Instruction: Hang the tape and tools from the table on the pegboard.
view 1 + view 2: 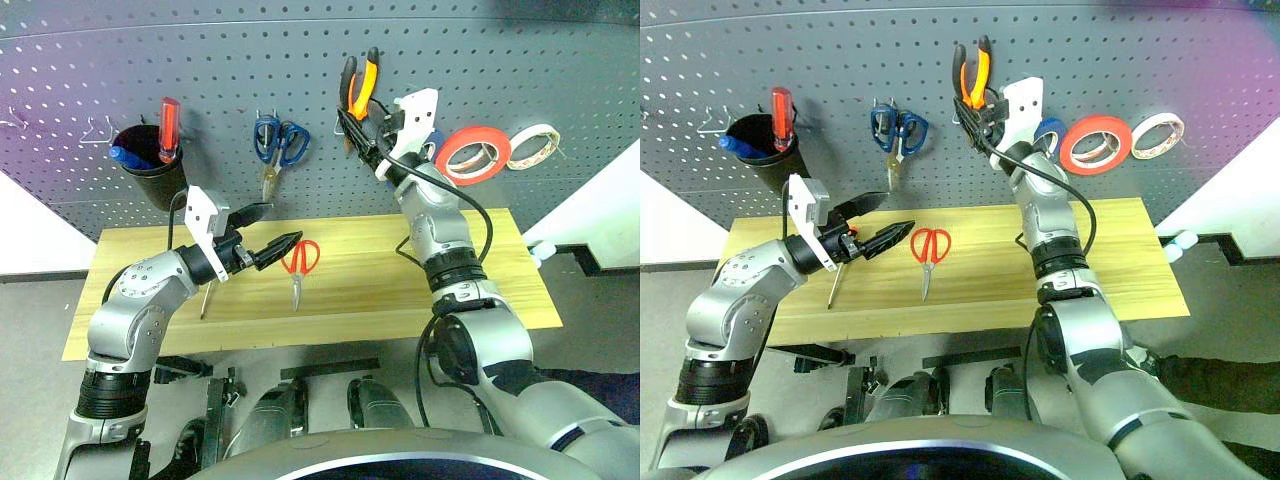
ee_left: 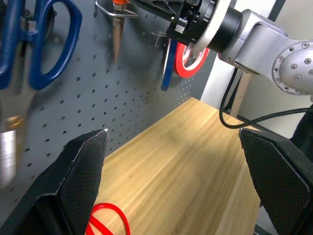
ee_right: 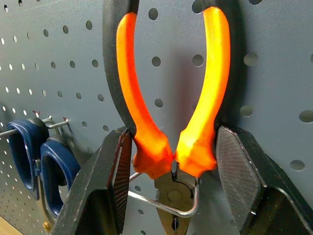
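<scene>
The right gripper point(image 3: 168, 161) is clamping the small pliers point(image 3: 168, 98) low on their orange-and-black handles, one black finger pressing each side. The pliers are standing handles up against the dark grey pegboard point(image 1: 220, 60), their steel head sitting inside a silver wire hook point(image 3: 166, 208). The right arm is reaching up and forward from the table's point(image 1: 480, 300) right half, its gripper tilting upward at the board.

The left gripper point(image 1: 268, 232) is hovering with its fingers spread wide above the table's left half, pointing level toward the right. Just beyond its tips the red-handled scissors point(image 1: 299, 263) are lying near the table's middle, blades pointing to the front edge. The slim screwdriver point(image 1: 833, 285) is lying under the left wrist. The orange-red tape point(image 1: 473, 153) is hanging on the pegboard's right part.
</scene>
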